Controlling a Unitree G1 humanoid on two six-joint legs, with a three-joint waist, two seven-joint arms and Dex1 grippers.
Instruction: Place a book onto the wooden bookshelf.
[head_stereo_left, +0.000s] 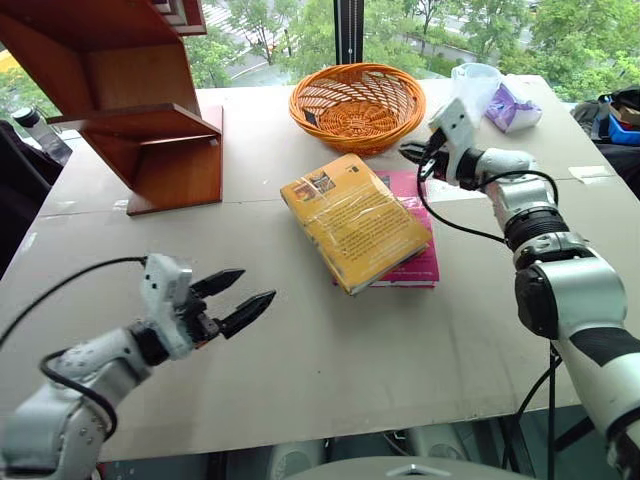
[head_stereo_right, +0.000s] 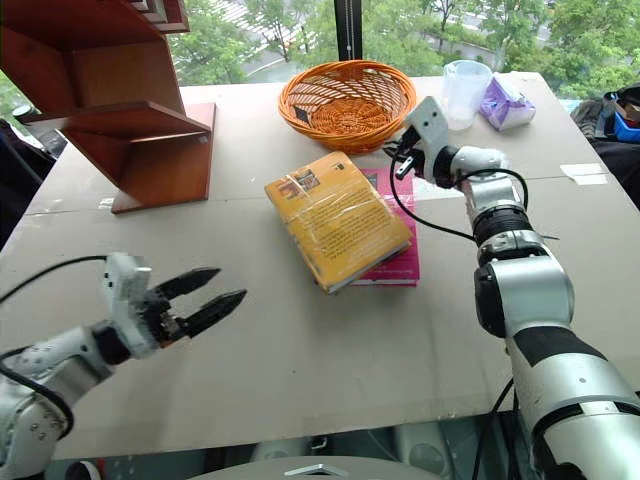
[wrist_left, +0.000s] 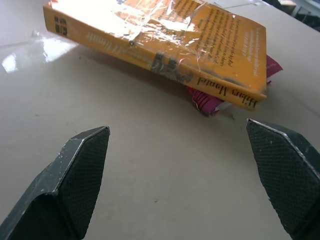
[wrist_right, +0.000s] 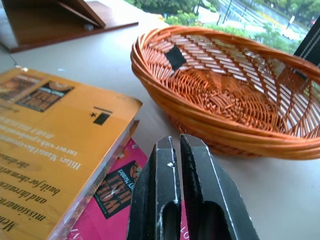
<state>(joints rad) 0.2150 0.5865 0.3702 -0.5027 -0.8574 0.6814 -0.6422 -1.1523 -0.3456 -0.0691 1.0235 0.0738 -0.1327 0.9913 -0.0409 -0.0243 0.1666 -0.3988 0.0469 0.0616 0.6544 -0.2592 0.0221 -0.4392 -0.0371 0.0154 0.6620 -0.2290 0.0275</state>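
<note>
Two pincers are in play. My left pincer (head_stereo_left: 236, 303) hovers low over the counter (head_stereo_left: 330, 370) with its black fingers (wrist_left: 82, 175) spread wide and nothing between them, pointing toward the book (head_stereo_left: 352, 220). My right pincer (head_stereo_right: 398, 152) sits raised beyond the book's far corner, near the wicker basket (head_stereo_right: 346, 102); its fingers (wrist_right: 165, 200) show just a thin slit between them and hold nothing.

The book lies flat near the middle of the counter, resting on a thinner pink book (head_stereo_left: 418, 262) that peeks out along its right and near edges. The wooden bookshelf (head_stereo_left: 130, 100) stands at the far left of the counter, well apart from the book.

I judge the book stiff and fairly heavy for its size, and the glossy wrap looks slick, so a shallow pinch at a corner could slip. Better, I think, to take it across the thickness at the spine or long edge, deep in the jaws, taking care not to drag the pink book along.

My left wrist view gives me the spine with its dark lettering and the wrinkled wrap catching glare, plus the lift at the corner where the pink book props it; the head views don't make that plain. My right wrist view shows the cover print and the basket's weave close up. The head views alone take in the shelf tiers, a clear plastic cup (head_stereo_right: 466, 92) and a purple packet (head_stereo_right: 506, 103) beyond the basket.
</note>
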